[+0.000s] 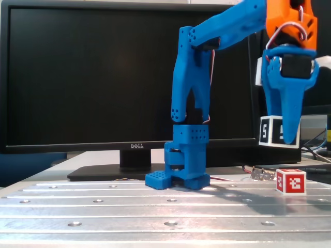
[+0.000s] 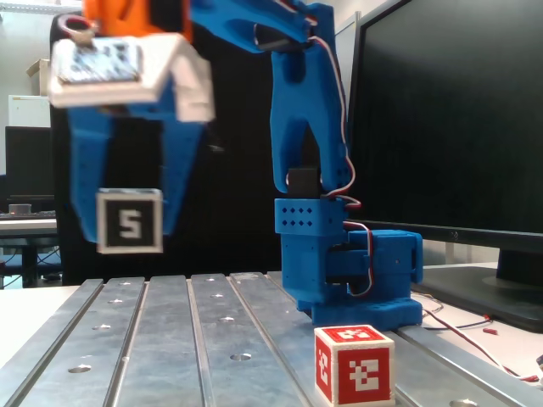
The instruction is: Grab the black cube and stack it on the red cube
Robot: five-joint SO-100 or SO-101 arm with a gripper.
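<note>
While the gripper [image 1: 280, 135] holds the black cube [image 1: 272, 131] clamped in the air, the pickup looks done; placing it on the red cube [image 1: 290, 181] below remains.

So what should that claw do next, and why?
Probably carry the black cube sideways until it hangs above the red cube, then lower it. The claw holds it in the air, while the red one sits on the table, uncovered.
</note>
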